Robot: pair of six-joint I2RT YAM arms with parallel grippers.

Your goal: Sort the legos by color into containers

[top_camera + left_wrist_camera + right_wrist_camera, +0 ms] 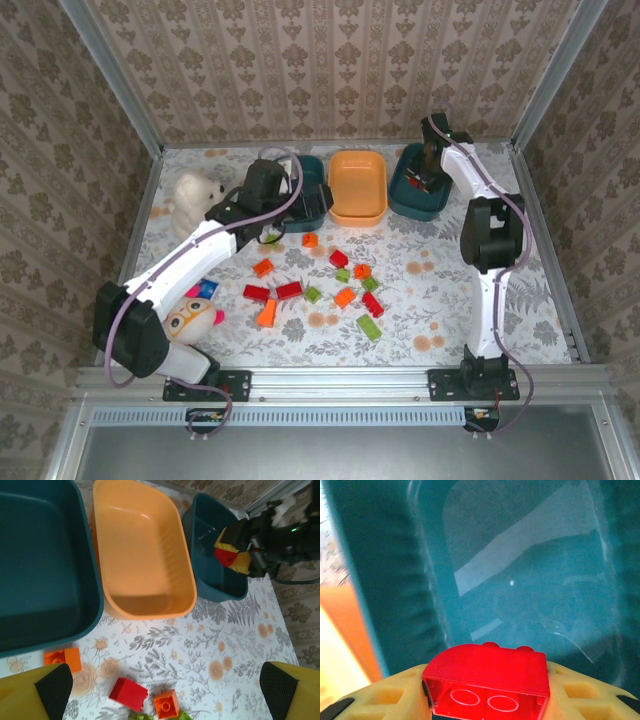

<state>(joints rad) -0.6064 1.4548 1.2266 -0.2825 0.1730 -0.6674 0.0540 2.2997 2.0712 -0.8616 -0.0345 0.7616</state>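
**Holding a red brick over the far-right teal bin: what could spoil the drop**

My right gripper [485, 700] is clamped on a red brick [487, 672], with a yellow finger pressed against each of its short sides. The brick's hollow underside faces my wrist camera. In the overhead view, this gripper hangs at the upper right of the frame, inside the outline of the right teal bin [405, 200]. From my wrist, the bin's floor lies directly beyond the brick, and its left wall rises at the left of the frame.

The main risk, as I judge it, is that left wall. The orange bin [357, 185] stands just beside it. If the brick tumbles or bounces off the hard floor when I let go, it could hop over the rim into the wrong colour or out onto the table. The brick might also cling to one pad and swing sideways as the fingers part. Going lower could bring my fingertips against the bin and nudge it.

My left gripper [165, 687] stands wide apart and holds nothing. It sits left of centre in the overhead view, near the left teal bin [312, 165]. The loose legos [339, 258] lie scattered mid-frame, well apart from my right gripper.
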